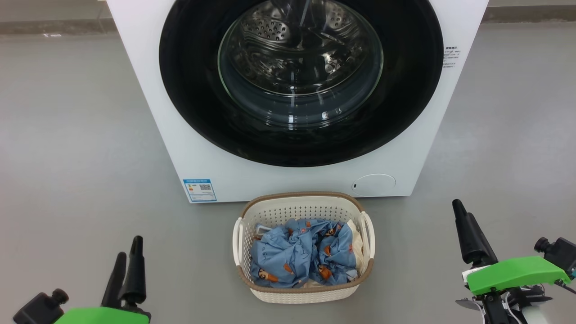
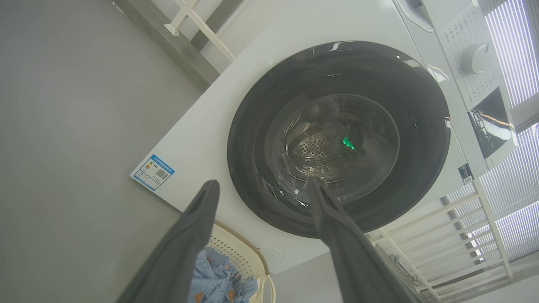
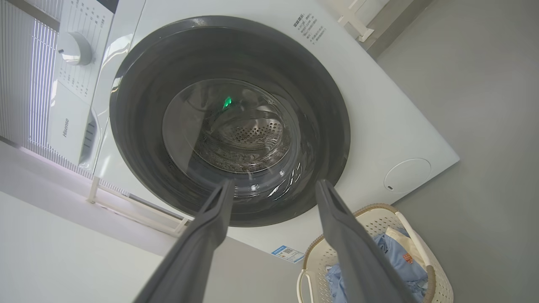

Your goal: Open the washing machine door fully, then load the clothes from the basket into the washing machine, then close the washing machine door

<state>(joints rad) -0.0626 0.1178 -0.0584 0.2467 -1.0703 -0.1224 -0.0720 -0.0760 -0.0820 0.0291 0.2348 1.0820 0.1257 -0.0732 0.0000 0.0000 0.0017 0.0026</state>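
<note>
Left gripper (image 2: 263,184) and right gripper (image 3: 274,184) hang empty in front of the washing machine (image 1: 148,99), each with its two dark fingers (image 2: 185,244) spread wide apart. At the foot of the machine, centred before it, sits the basket (image 1: 301,202). It is cream-white perforated plastic with a brown woven-look rim, and it holds the clothes (image 1: 292,252) (crumpled light blue fabric with small orange-brown bears, and cream cloth at one edge). On the machine's white front the washing machine door (image 1: 189,90) is shut. It is glossy black around a bulging clear glass window, with the perforated steel drum (image 1: 270,27) showing through.
</note>
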